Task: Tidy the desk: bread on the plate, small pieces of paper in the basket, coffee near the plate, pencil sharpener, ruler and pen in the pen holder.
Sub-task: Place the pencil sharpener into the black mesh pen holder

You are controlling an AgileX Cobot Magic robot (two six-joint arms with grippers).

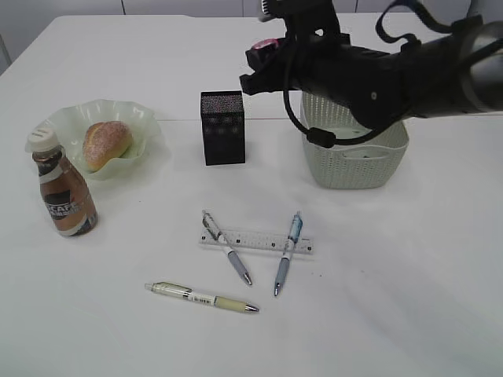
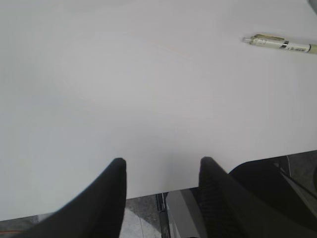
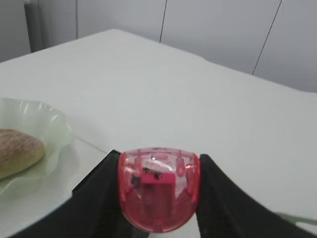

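R gripper (image 3: 158,198) clamps pink sharpener (image 3: 159,194), dome up | L gripper (image 2: 163,171) apart, empty | ruler (image 1: 255,240) long axis left-right

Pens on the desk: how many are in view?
3: a grey pen and a blue pen lying across the ruler, a cream pen nearer the front edge.

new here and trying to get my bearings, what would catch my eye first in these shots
The right hand, raised behind the pen holder and beside the basket, grips a pink sharpener. At left, the bread sits in the plate with the coffee just in front. Near the front, three pens lie loose, two crossing the ruler.
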